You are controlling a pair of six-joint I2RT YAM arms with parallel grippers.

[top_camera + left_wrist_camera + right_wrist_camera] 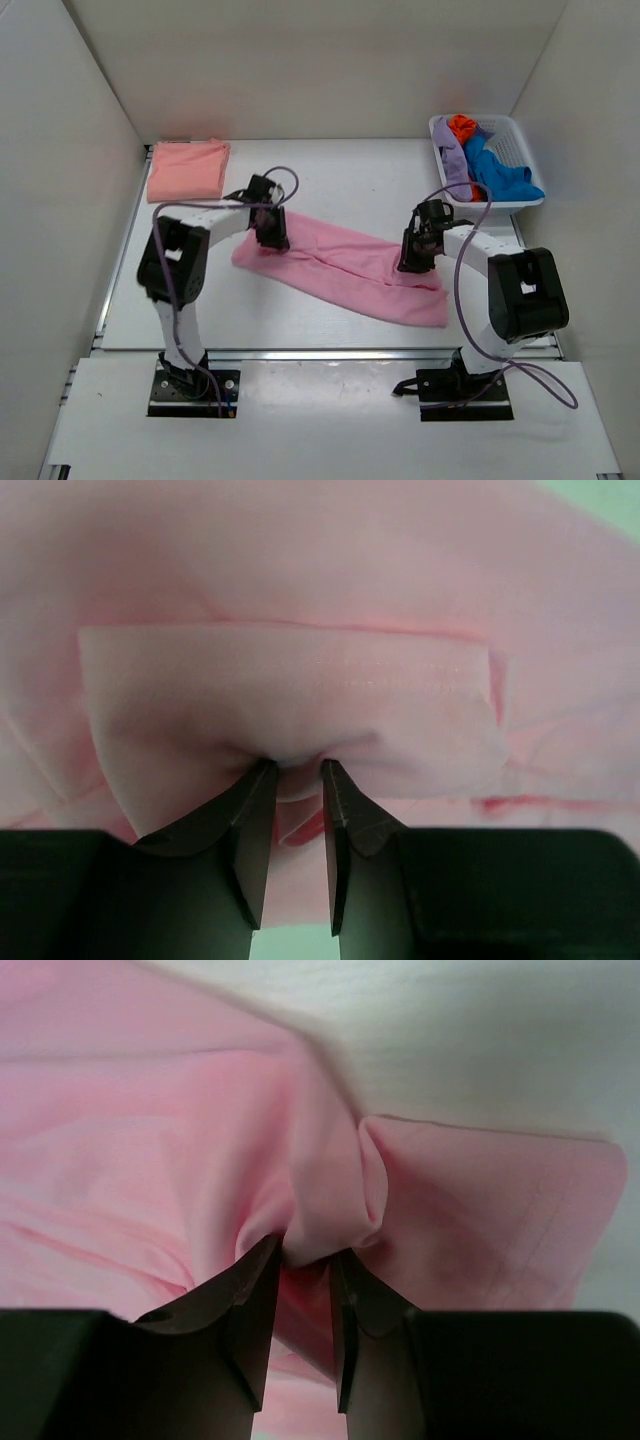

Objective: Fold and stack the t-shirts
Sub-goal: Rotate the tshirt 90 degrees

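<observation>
The light pink t-shirt [350,268] lies as a long crumpled band slanting across the middle of the table. My left gripper [272,232] is at its upper left end. In the left wrist view that gripper [297,765] is partly open around a fold of the pink cloth [300,690]. My right gripper [413,258] is down on the band's right part. In the right wrist view it [305,1252] is shut on a bunched ridge of the same shirt [150,1140]. The salmon-peach t-shirt [187,169] lies folded flat at the back left corner.
A white lattice basket [500,207] stands at the back right, holding blue [500,172], orange [463,126] and purple [453,158] clothes. White walls close in the table [330,180] on three sides. A metal rail runs along the near edge.
</observation>
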